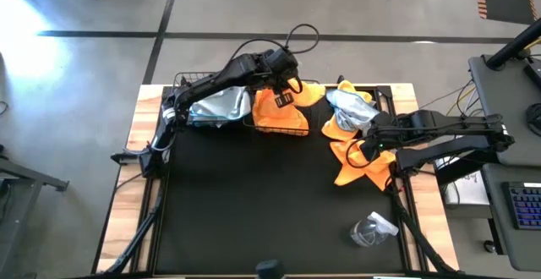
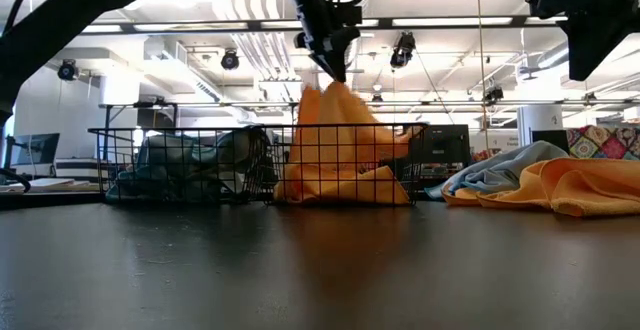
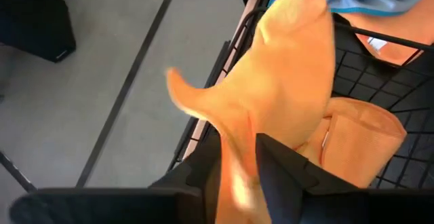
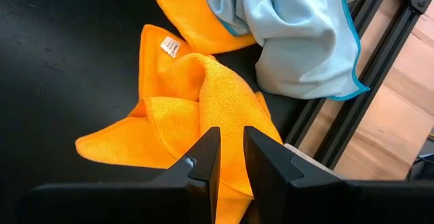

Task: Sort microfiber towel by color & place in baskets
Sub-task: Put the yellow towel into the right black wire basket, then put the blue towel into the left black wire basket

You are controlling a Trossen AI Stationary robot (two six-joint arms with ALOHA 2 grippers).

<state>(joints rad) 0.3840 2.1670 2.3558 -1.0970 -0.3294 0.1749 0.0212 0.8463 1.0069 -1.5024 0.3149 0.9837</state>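
On the black worktop (image 1: pixel 254 203), two wire baskets are set side by side at the far edge. The left basket (image 1: pixel 190 114) is filled with pale blue-grey towels (image 1: pixel 215 106). The left arm is stretched over the right basket (image 1: pixel 283 127); its gripper (image 1: pixel 286 93) is pointed down, an orange towel (image 2: pixel 335 120) pinched between its fingers (image 3: pixel 285 173) above that basket. Right of the baskets, the right arm hovers, its gripper (image 4: pixel 229 153) slightly open and empty above an orange towel in the loose pile (image 1: pixel 355 135).
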